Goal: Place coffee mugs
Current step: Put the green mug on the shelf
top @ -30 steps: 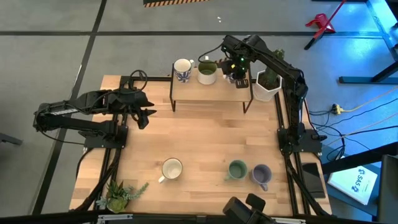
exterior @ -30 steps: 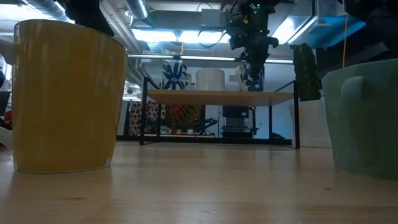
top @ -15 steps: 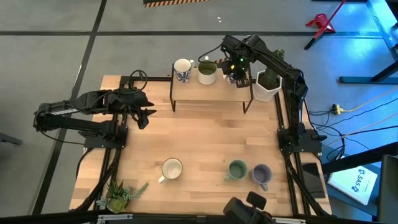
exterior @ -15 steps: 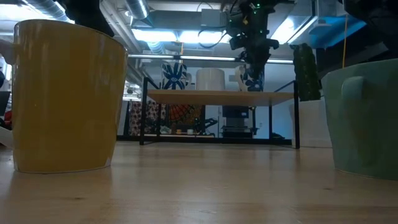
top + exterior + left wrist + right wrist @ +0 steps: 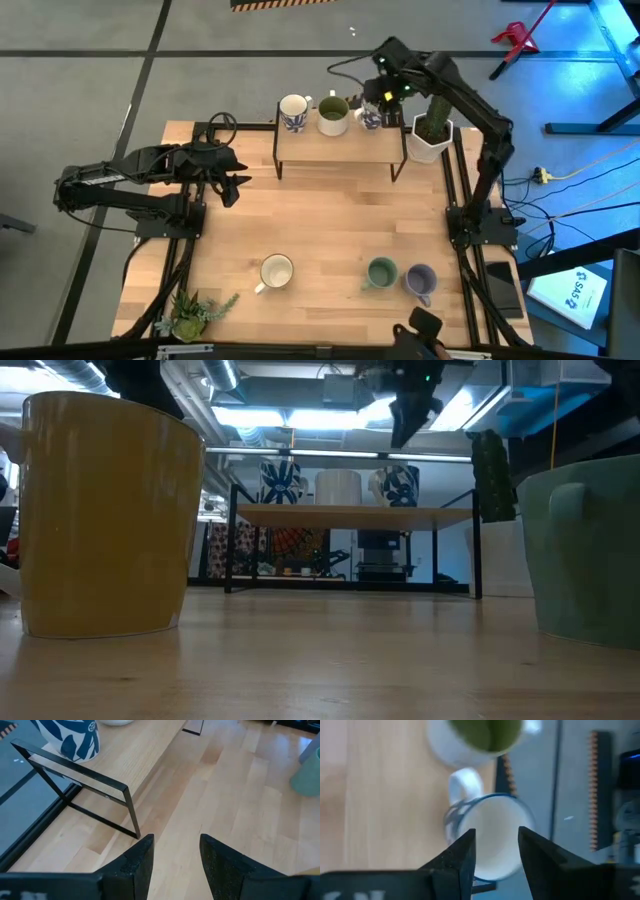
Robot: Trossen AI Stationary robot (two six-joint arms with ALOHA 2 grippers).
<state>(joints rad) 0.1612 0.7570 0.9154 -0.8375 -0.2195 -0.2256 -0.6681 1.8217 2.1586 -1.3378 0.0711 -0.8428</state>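
Three mugs stand upright on the low wooden shelf [image 5: 340, 145] at the table's far edge: a white and blue one [image 5: 294, 112], one white outside and olive green inside [image 5: 333, 115], and a second white and blue one [image 5: 371, 119] [image 5: 398, 485]. My right gripper [image 5: 385, 92] is open and empty, up in the air above this last mug [image 5: 492, 837]. A pale yellow mug [image 5: 276, 272], a teal green mug [image 5: 381, 272] and a lavender mug [image 5: 420, 280] stand near the front edge. My left gripper [image 5: 235, 186] waits open at the table's left, left of the shelf.
A white pot with a cactus [image 5: 430, 135] stands just right of the shelf, close to my right arm. A small green plant [image 5: 190, 315] lies at the near left corner. The shelf's black metal frame [image 5: 100, 790] is right in front of my left gripper.
My right gripper has risen from the second white and blue mug and gone a little toward the far edge. The mug stays upright on the shelf's right end, now clear of the fingers.
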